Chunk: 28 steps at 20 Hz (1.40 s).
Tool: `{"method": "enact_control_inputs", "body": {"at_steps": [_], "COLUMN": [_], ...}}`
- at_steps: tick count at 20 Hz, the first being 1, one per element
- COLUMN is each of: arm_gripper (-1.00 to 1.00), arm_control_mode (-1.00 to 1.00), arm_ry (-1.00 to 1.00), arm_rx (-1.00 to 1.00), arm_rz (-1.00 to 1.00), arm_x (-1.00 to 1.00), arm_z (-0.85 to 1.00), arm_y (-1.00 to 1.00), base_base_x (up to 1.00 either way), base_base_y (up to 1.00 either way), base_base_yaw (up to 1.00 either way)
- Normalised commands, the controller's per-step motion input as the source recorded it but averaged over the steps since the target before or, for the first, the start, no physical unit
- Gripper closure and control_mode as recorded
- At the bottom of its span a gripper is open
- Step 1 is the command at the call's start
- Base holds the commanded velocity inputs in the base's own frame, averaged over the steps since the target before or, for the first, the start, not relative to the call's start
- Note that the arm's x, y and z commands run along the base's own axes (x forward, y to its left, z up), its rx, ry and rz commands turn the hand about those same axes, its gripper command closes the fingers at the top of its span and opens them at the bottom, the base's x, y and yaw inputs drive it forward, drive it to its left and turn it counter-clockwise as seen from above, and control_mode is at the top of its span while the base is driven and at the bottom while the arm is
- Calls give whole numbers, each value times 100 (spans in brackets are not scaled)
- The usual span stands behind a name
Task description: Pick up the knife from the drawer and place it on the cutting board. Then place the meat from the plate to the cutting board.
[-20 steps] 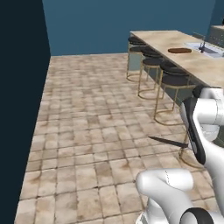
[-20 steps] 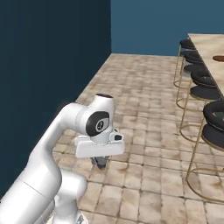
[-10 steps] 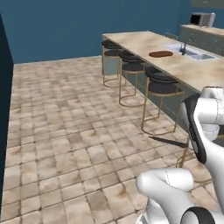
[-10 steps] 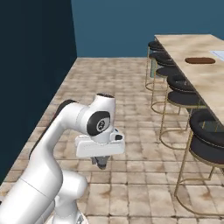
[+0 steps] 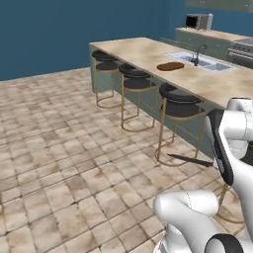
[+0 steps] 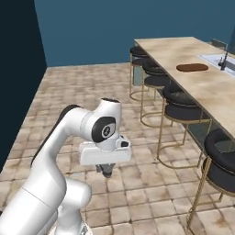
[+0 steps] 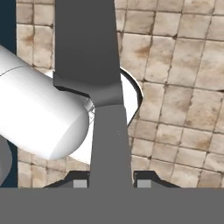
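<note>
Tool [image 7: 107, 183] clamped tight on the knife [image 7: 103, 87], blade running toward 12 o'clock in the hand view. Cutting board [image 5: 170, 66] lies on the worktop [image 5: 148, 54], at 9 o'clock of the sink [image 5: 200, 61].

Base swung round, both base views panned, counter [image 5: 148, 54] and cutting board [image 5: 170, 66] slid toward frame centre and closer, stools [image 5: 178, 96] came nearer, microwave [image 5: 199, 21] entered the left base view.
</note>
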Motion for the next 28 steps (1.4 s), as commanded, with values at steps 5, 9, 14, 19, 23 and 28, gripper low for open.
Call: {"method": "enact_control_inputs", "body": {"at_steps": [5, 9, 14, 19, 23, 28], "arm_gripper": [100, 100, 100, 100, 100, 100], "arm_control_mode": [100, 100, 100, 100, 100, 100], "arm_ry": [0, 0, 0, 0, 0, 0], "arm_rx": [0, 0, 0, 0, 0, 0], "arm_rz": [0, 0, 0, 0, 0, 0], "arm_x": [0, 0, 0, 0, 0, 0], "arm_z": [0, 0, 0, 0, 0, 0], "arm_y": [0, 0, 0, 0, 0, 0], "base_base_x": [93, 92, 91, 91, 92, 93], "base_base_y": [81, 84, 85, 84, 84, 81], "base_base_yaw": [-32, -31, -31, -31, -30, -30]}}
